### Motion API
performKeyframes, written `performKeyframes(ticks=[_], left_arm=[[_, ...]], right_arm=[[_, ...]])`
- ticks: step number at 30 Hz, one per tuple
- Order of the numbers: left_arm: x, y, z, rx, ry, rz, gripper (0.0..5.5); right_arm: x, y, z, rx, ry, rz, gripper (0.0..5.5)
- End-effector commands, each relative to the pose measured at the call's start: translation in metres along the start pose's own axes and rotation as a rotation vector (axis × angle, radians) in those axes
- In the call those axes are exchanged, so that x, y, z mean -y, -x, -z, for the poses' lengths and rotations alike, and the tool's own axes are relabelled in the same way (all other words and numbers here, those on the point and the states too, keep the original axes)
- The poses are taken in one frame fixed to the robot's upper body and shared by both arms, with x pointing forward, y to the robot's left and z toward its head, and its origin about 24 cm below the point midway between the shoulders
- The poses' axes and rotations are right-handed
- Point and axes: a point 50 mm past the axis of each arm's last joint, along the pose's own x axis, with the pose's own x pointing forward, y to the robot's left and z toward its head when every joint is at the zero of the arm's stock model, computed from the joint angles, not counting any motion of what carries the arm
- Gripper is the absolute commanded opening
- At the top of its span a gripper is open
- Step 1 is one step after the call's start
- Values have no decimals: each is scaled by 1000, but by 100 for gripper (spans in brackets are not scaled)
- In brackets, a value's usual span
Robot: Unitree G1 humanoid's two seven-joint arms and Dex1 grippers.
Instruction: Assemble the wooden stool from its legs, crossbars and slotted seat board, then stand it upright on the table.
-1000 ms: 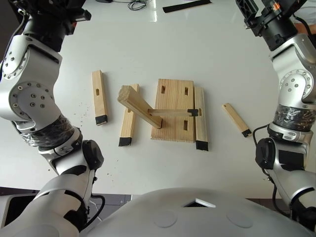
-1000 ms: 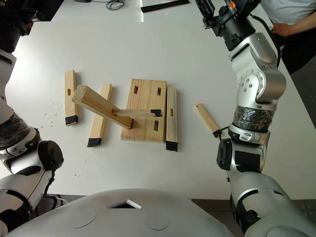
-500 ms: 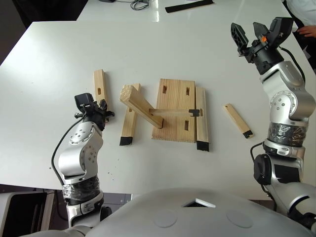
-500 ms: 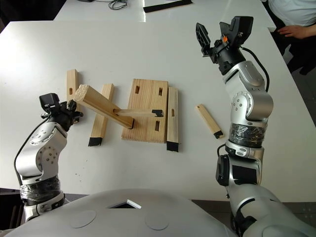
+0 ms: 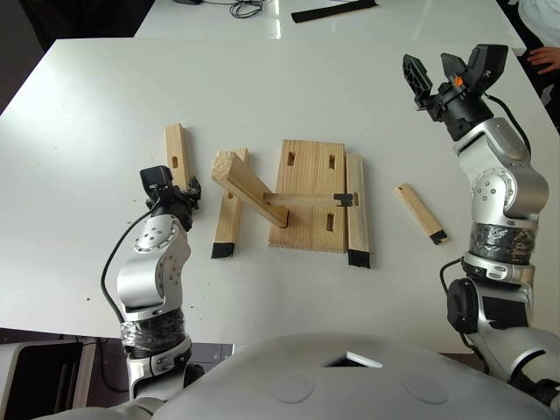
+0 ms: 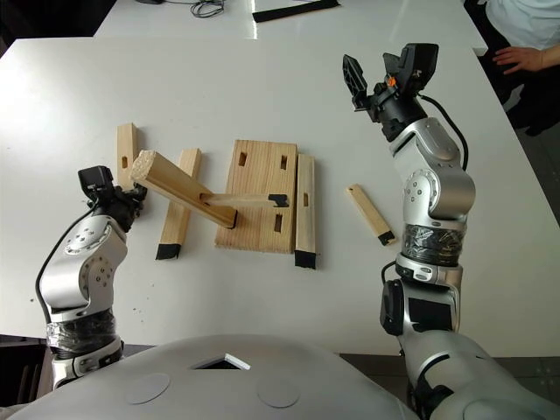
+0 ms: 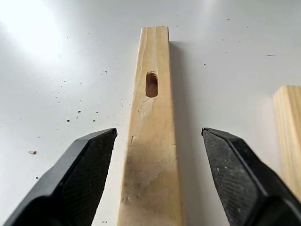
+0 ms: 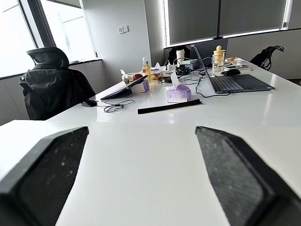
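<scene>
**Four legs, two crossbars, one board; both grippers open**

Head views: the white table [image 5: 87, 105] holds one seat board [image 5: 308, 179], four legs and two crossbars. Three slots show in the board.
- The left leg [image 5: 177, 166] lies flat, well left of the board.
- The second leg [image 5: 227, 223] lies flat between the left leg and the board.
- The tilted leg [image 5: 248, 188] crosses over the second leg, with its near end on the board's left edge.
- One crossbar [image 5: 306, 199] runs right from the tilted leg across the board.
- The fourth leg [image 5: 355, 206] lies along the board's right edge, touching it.
- The loose crossbar [image 5: 418, 210] lies apart, to the right.

The left gripper [image 5: 175, 194] sits at the left leg's near end. The right gripper [image 6: 385, 61] is raised over the far right of the table with its fingers spread, holding nothing. One black strip [image 5: 332, 10] lies at the far edge.

Left wrist view: the left gripper [image 7: 159, 134] has its fingers [image 7: 84, 174] apart on either side of the left leg [image 7: 150, 108]. There is a gap on each side, so nothing is clamped. One slot shows in that leg.

Right wrist view: the right gripper [image 8: 141, 129] is wide open over the bare table [image 8: 141, 179]. Beyond it lie the strip [image 8: 169, 106] and one laptop [image 8: 235, 82].
</scene>
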Motion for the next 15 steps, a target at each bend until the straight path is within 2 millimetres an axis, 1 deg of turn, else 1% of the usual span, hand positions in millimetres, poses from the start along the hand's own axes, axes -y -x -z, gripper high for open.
performKeyframes(ticks=[1, 6, 12, 15], left_arm=[[-5, -8, -3, -46, -30, 5, 336], [-3, -13, -2, -140, -28, 59, 336], [-12, -16, 0, -244, -13, 24, 336], [-10, -15, 2, -290, -9, 32, 336]], right_arm=[[-1, 3, 5, 3, -9, 14, 418], [-3, 4, 7, 14, -26, 31, 418], [-2, 8, 11, 17, -37, 56, 418], [-2, 10, 13, 21, -44, 68, 418]])
